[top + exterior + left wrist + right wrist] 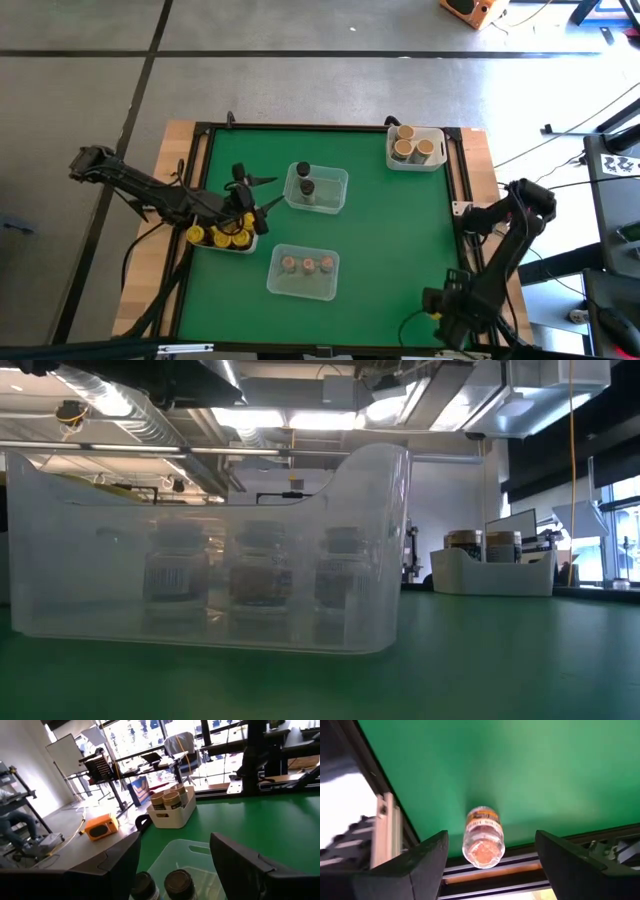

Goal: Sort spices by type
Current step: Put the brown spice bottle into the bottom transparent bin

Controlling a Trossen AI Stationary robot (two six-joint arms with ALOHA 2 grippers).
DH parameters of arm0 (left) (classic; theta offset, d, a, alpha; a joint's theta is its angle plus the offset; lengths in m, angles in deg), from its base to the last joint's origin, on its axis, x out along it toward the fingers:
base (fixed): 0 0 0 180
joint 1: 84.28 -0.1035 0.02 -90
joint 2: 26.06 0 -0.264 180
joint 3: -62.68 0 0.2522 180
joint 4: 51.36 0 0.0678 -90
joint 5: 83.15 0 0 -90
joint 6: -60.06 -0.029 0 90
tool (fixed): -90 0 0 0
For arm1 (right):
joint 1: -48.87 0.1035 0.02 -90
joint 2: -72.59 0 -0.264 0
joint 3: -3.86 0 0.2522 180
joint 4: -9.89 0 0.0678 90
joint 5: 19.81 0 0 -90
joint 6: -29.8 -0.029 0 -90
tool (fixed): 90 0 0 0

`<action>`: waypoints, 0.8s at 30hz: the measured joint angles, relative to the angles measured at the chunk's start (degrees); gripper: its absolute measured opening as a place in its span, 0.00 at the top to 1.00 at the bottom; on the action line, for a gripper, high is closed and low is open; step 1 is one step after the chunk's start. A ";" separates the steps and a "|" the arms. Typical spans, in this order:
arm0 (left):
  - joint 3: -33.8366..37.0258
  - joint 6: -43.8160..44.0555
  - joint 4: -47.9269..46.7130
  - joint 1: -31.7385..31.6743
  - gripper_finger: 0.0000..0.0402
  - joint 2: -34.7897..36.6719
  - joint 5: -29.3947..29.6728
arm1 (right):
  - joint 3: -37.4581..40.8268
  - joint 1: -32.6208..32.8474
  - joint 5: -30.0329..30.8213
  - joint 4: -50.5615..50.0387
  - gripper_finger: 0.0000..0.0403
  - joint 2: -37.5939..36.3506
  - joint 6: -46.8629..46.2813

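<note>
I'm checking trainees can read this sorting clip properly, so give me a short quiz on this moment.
1. Which lid colour fills the white tray? A yellow, B tan, C black.
2. True or false: the right tool is shut on the pinkish-lidded jar.
3. Fill in: the clear tub of pinkish-brown lids holds ___ jars.
Key: 1 B. 2 False: it is open, with the jar standing free between its fingers. 3 Three.
</note>
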 joint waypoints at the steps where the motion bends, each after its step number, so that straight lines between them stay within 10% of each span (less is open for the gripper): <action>1: 0.00 0.48 -0.03 -0.22 0.41 0.00 -0.01 | 0.00 0.92 0.00 0.03 0.26 0.78 -0.37; 24: -0.02 3.02 -0.74 -0.46 0.41 -0.02 0.00 | 0.07 8.89 -0.48 3.18 0.37 11.82 -1.50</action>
